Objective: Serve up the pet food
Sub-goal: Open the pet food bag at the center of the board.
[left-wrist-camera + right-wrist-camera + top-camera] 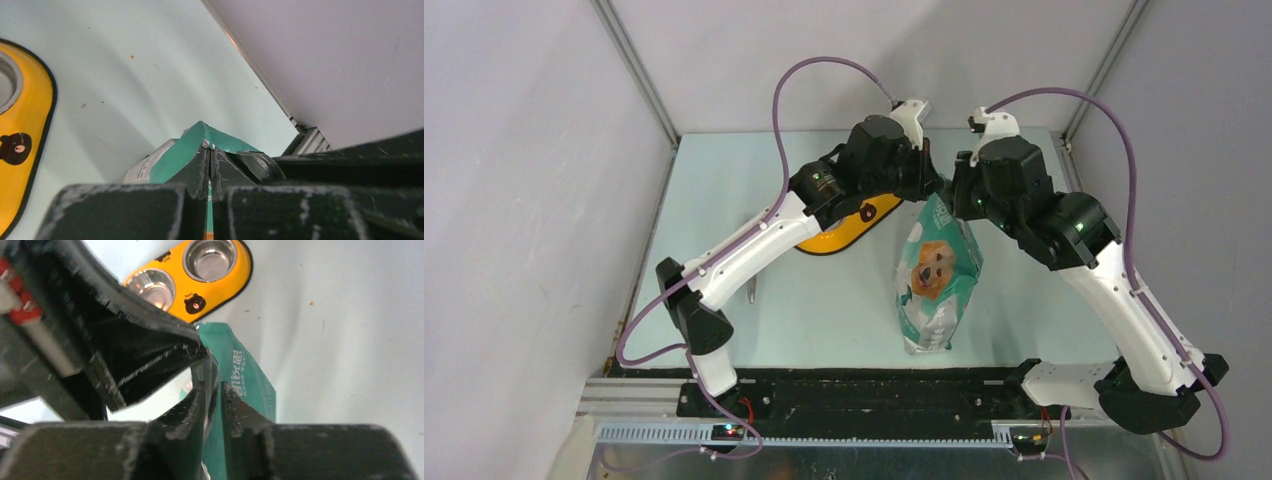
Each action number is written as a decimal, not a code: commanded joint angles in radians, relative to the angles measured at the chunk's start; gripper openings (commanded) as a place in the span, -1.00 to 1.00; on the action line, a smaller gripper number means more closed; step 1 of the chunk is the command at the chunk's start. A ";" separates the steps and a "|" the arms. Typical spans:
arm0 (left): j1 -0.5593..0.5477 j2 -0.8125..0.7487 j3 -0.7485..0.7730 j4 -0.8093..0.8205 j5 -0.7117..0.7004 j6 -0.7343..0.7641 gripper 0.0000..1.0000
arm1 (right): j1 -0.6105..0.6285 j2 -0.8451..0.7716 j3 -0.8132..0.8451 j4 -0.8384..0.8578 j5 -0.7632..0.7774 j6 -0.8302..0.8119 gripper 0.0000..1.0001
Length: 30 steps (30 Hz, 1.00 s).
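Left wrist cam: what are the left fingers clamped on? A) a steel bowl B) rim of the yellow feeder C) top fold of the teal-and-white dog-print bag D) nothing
C: the left fingers are shut on the peaked top fold of the teal-and-white dog-print bag, apart from the yellow feeder.

A teal and white bag (937, 275) with a golden dog on it stands up on the pale green tabletop (824, 320). Just to its left lies a yellow feeder (829, 241) with two shiny metal bowls (210, 257) and a little bear face (195, 304).
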 commanded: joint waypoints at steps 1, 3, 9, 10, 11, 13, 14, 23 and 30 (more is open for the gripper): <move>0.021 -0.029 0.003 -0.061 -0.072 0.043 -1.00 | 0.059 0.027 0.098 -0.103 0.109 -0.050 -0.46; 0.020 -0.034 0.010 -0.060 -0.079 0.046 -1.00 | 0.078 0.045 0.113 -0.150 0.150 -0.042 -0.31; 0.020 -0.058 0.011 -0.053 -0.100 0.052 -1.00 | 0.098 0.069 0.125 -0.276 0.180 -0.007 -0.10; 0.020 -0.062 0.011 -0.053 -0.102 0.052 -1.00 | 0.101 0.072 0.125 -0.287 0.173 -0.007 -0.09; 0.021 -0.065 0.011 -0.052 -0.104 0.054 -1.00 | 0.104 0.074 0.126 -0.309 0.172 -0.007 -0.08; 0.021 -0.073 0.010 -0.047 -0.112 0.054 -1.00 | 0.116 0.079 0.127 -0.336 0.174 -0.005 -0.07; 0.021 -0.075 0.010 -0.045 -0.121 0.054 -1.00 | 0.124 0.080 0.132 -0.345 0.182 0.003 -0.07; 0.021 -0.109 0.002 -0.054 -0.224 0.079 -1.00 | 0.153 0.071 0.177 -0.521 0.313 0.125 -0.07; 0.021 -0.139 -0.031 -0.037 -0.254 0.085 -1.00 | 0.153 0.042 0.172 -0.572 0.314 0.147 -0.08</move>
